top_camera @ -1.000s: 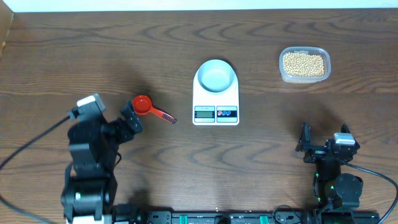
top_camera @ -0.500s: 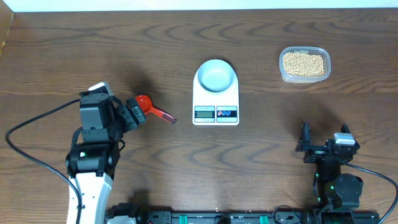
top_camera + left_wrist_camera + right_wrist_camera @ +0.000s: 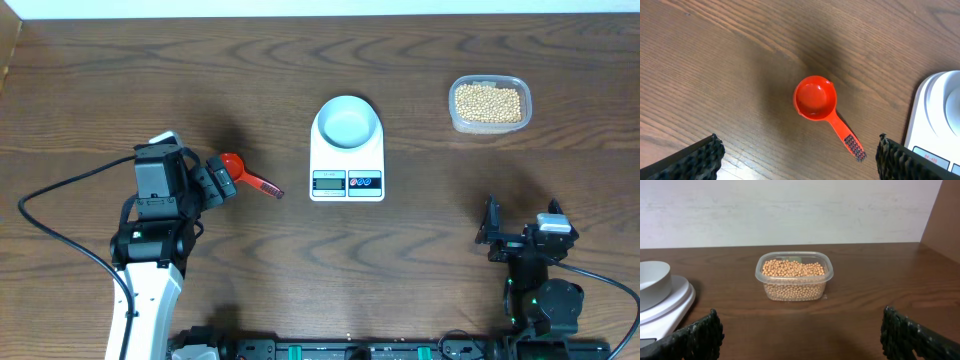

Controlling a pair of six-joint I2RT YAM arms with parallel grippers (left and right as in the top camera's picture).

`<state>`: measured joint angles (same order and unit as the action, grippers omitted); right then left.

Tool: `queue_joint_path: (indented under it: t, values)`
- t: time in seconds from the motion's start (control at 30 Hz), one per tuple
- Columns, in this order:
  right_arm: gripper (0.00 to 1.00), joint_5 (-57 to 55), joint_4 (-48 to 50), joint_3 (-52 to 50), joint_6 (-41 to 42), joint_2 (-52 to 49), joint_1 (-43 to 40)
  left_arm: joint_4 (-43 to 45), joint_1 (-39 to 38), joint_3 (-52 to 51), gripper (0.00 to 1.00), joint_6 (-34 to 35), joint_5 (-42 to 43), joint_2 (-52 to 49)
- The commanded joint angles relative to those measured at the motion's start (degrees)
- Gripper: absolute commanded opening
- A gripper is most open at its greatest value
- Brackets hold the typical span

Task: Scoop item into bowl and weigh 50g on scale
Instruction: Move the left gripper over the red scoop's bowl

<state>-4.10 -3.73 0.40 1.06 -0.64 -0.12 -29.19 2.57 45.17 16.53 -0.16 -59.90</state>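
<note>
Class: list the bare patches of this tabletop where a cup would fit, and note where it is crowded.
Free: between the scale and the bean tub; the far-left corner beyond the red scoop; the near strip in front of the scale. Crowded: around the scoop, where the left claw hovers open.

Legible text, by carrier:

1. Scale (image 3: 347,166), overhead view. The grey display (image 3: 329,181) sits on its front edge. I see a pale window only and cannot make out any digits from here.
2. Three round buttons (image 3: 365,181) sit beside that display. Each carries a coloured mark (one reddish, two bluish) that is too small for me to read as a symbol or word.
3. Scale (image 3: 925,130), left wrist view. A short line of reddish print (image 3: 932,158) runs along the front corner. It is blurred, so I cannot read it.

Total readable entries: none.
</note>
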Motion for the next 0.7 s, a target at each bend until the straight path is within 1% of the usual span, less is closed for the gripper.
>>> queue_joint_path:
  t: [0.0,0.1,0.3,0.6,0.67]
  values:
    - [0.99,0.15,-0.22,-0.09,-0.02,0.31,0.50,0.31,-0.07,1.20,0.99,0.11,-0.31,-0.13]
    - [0.99,0.15,-0.22,-0.09,-0.02,0.31,0.50,0.28,-0.07,1.20,0.99,0.35,-0.31,-0.13]
    - [0.99,0.15,-0.22,-0.09,-0.02,0.31,0.50,0.31,-0.07,1.20,0.99,3.58,-0.35,-0.13]
    - [0.99,0.15,-0.24,-0.09,-0.02,0.31,0.50,0.31,-0.07,1.27,0.98,17.84,-0.57,-0.13]
    - [0.99,0.15,-0.22,-0.09,-0.02,0.31,0.50,-0.09,-0.09,1.44,0.98,19.78,-0.57,-0.13]
